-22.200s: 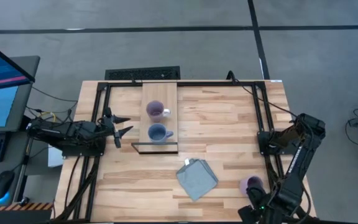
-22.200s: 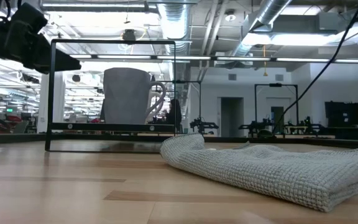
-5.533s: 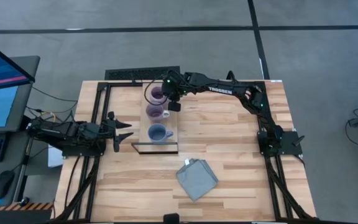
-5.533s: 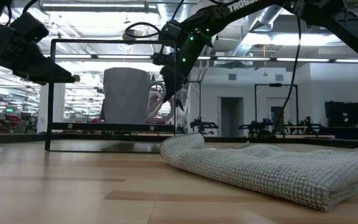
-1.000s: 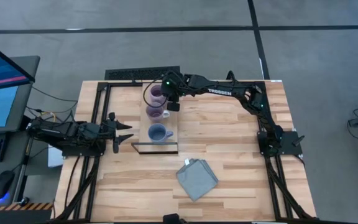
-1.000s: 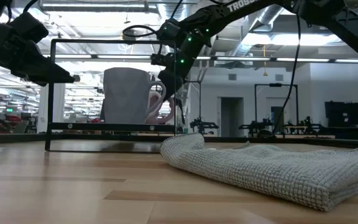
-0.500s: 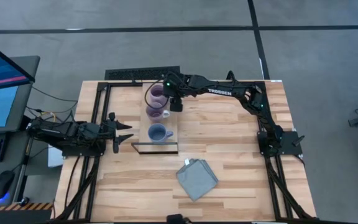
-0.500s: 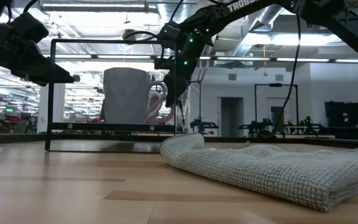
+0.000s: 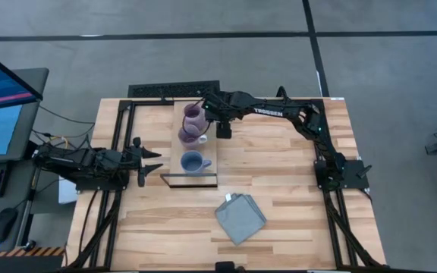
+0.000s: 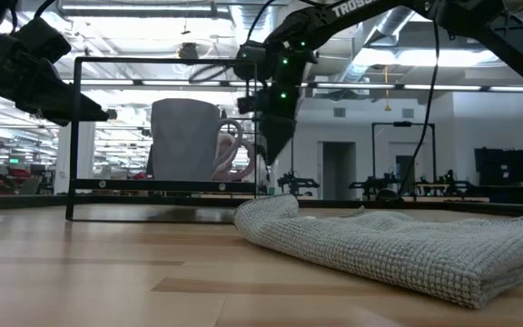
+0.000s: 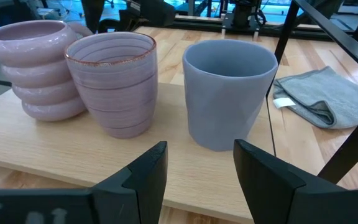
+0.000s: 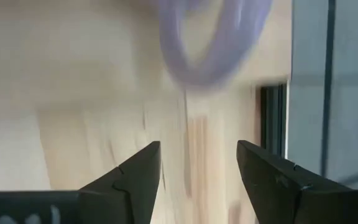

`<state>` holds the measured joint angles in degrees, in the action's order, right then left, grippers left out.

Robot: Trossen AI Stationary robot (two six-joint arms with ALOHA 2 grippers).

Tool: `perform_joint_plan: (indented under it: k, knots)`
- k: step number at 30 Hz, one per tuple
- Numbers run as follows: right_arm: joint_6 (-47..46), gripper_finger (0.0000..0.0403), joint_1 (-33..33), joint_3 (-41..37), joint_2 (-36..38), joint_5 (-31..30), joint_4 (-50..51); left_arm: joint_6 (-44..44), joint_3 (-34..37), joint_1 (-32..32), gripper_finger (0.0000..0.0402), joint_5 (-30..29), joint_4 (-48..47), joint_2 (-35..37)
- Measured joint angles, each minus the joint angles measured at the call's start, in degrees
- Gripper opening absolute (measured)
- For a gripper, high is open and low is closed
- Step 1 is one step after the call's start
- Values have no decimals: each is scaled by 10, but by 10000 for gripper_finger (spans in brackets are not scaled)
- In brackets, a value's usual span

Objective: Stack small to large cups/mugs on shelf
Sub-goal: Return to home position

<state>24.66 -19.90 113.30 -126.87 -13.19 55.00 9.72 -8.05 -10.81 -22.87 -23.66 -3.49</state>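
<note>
Three mugs stand upright in a row on the light-wood shelf (image 9: 209, 145): a ribbed lilac mug (image 9: 193, 114) at the far end, a striped lilac mug (image 9: 189, 136) in the middle and a dusty blue mug (image 9: 193, 161) nearest. The left wrist view shows the ribbed lilac mug (image 11: 39, 68), the striped lilac mug (image 11: 112, 84) and the blue mug (image 11: 229, 93) side by side. My right gripper (image 9: 222, 129) hangs open just right of the lilac mugs, pointing steeply down, with a lilac handle (image 12: 213, 43) ahead of its fingers. My left gripper (image 9: 155, 160) waits open, left of the shelf.
A folded grey-blue cloth (image 9: 240, 218) lies on the tabletop near the front, right of the shelf. A thin black frame (image 10: 75, 136) stands around the shelf's near end. A black strip (image 9: 174, 91) lies at the table's far edge.
My right gripper has moved from the table's near right corner to beside the far lilac mug and tipped more steeply downward. The ribbed lilac mug has gone from the table's front right onto the shelf; the other two mugs stay where they were on the shelf.
</note>
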Motion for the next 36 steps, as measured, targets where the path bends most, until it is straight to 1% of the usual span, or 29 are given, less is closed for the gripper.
perform_joint_plan:
  k: [4,7,9,15,20,24,28,36]
  knots:
    - [-26,235,-2,0,0,-33,66,0,0,0,177,0,0,0]
    - [-56,235,-10,0,1,-28,103,0,0,0,177,0,0,0]
    - [-69,235,-18,-1,9,-10,119,0,0,0,177,1,3,0]
    - [-82,235,-42,-2,57,41,118,0,2,0,177,1,9,0]
    - [-86,235,-47,-2,121,43,113,4,2,0,177,0,10,0]
    - [-112,235,-50,-15,179,44,82,4,2,0,177,-3,13,0]
    - [-113,235,-50,-84,254,44,19,4,2,0,177,-4,14,0]
    - [-135,235,-50,-310,422,43,-128,-2,2,0,177,-4,44,0]
